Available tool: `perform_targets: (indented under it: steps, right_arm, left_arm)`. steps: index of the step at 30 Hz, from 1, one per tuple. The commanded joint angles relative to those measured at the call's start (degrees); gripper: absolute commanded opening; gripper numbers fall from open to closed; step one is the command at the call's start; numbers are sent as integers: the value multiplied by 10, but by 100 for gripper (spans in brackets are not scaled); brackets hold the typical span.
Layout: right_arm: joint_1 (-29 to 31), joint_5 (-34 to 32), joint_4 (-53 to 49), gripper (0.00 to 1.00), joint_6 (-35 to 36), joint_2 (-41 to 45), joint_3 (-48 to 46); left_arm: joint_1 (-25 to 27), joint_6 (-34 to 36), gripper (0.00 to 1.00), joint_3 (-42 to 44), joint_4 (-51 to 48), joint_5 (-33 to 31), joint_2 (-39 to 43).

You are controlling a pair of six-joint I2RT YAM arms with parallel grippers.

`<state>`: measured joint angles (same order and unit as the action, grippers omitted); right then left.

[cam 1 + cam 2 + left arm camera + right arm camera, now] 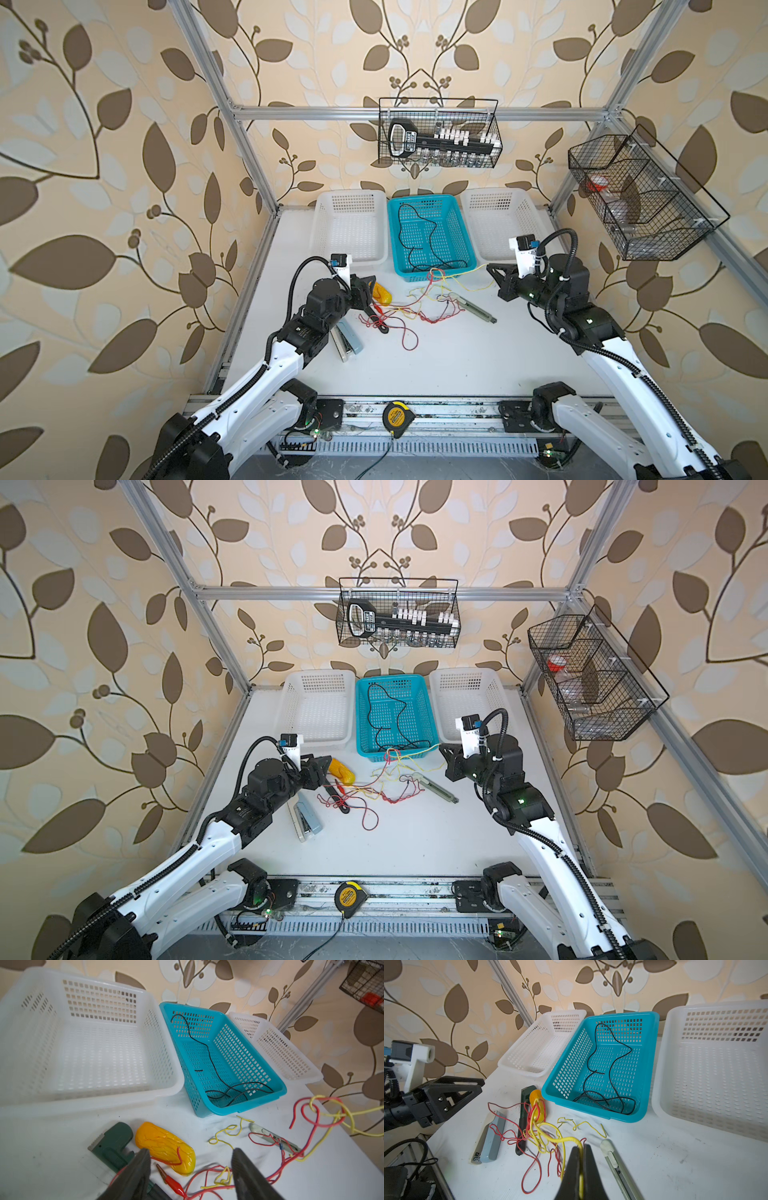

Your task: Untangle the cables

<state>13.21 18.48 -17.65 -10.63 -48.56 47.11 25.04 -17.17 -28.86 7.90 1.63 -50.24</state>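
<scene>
Just in front of teal basket [424, 198]: red and yellow cables [399, 309] in one loose tangle on the white table [457, 365]; tightest knot right by the basket's front rim.
Inside teal basket: black cable [210, 1054] alone, looped on the floor, one bend running up the far wall.
Right gripper [579, 1148]: clamped tight on the yellow cable [562, 1138], off the basket's front corner on the right-arm side; the strand runs from it to the knot.
Left gripper [191, 1153]: jaws spread wide, nothing in them, low over the tangle's end on the left-arm side of the basket front.
Below left gripper: yellow lump [166, 1147] with a red cable [179, 1156] end draped over it; red clip [172, 1182] just beside.
In the way: dark green tool [523, 1118], grey stapler [490, 1140] and utility knife [612, 1157] all lie under strands. Red loops cross stapler and tool, red and yellow cross the knife.
Flanking teal basket: left-side white basket [349, 193] and right-side white basket [494, 190], each just beside it.
Well apart from basket, at the near rail: tape measure [395, 417].
Above basket, on the frame: wire rack [436, 99].
</scene>
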Motion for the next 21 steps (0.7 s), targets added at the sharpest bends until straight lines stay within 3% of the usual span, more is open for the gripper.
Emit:
perform_targets:
  steps: [1, 9, 21]
  right_arm:
    - [7, 15, 27, 0, 17, -2, -11]
    - [28, 17, 54, 0, 19, -12, -11]
    - [48, 13, 89, 0, 17, -23, -8]
  left_arm:
    - [-4, 9, 74, -34, 56, 64, -10]
    - [6, -18, 70, -61, 134, 140, -82]
    - [91, -5, 61, -136, 162, 222, -212]
